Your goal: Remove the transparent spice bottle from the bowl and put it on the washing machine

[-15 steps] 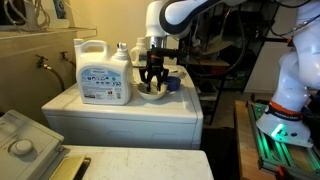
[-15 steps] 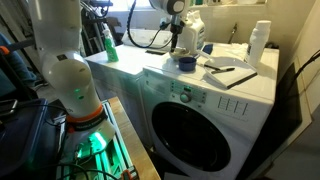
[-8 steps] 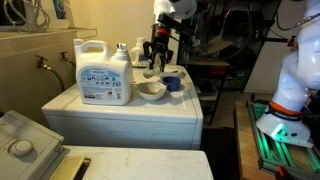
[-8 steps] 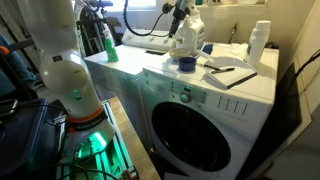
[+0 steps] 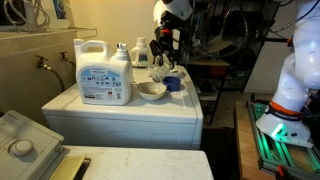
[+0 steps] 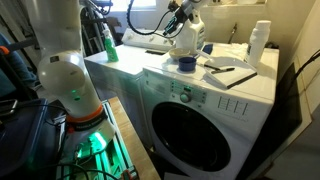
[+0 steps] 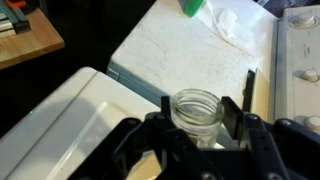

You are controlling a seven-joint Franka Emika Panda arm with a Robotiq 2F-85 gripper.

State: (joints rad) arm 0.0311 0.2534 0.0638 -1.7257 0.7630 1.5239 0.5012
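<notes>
Exterior view. The end effector (image 5: 160, 56) hangs in the air, level with the cap of the white detergent jug (image 5: 103, 72). It is clenched on the transparent spice bottle (image 5: 159, 66), which is clear of every surface. The tan bowl (image 5: 151, 91) sits just beside the jug's base, below the bottle. A blue cup (image 5: 172, 84) stands on the bowl's far side from the jug. All three rest on the washing machine (image 5: 125, 125), whose flat white top serves as the table (image 5: 70, 102).

Exterior view. The end effector (image 6: 178, 14) is beside the jug (image 6: 190, 36). The bottle is too small to make out here. The blue cup (image 6: 185, 63) stands in front of the jug, on the machine's top (image 6: 225, 90).

Wrist view. The jug is out of frame. The clear bottle (image 7: 196, 110) is tilted with its open mouth toward the camera. It is gripped between two dark fingers (image 7: 232, 112), one pressed against each side of its neck.
</notes>
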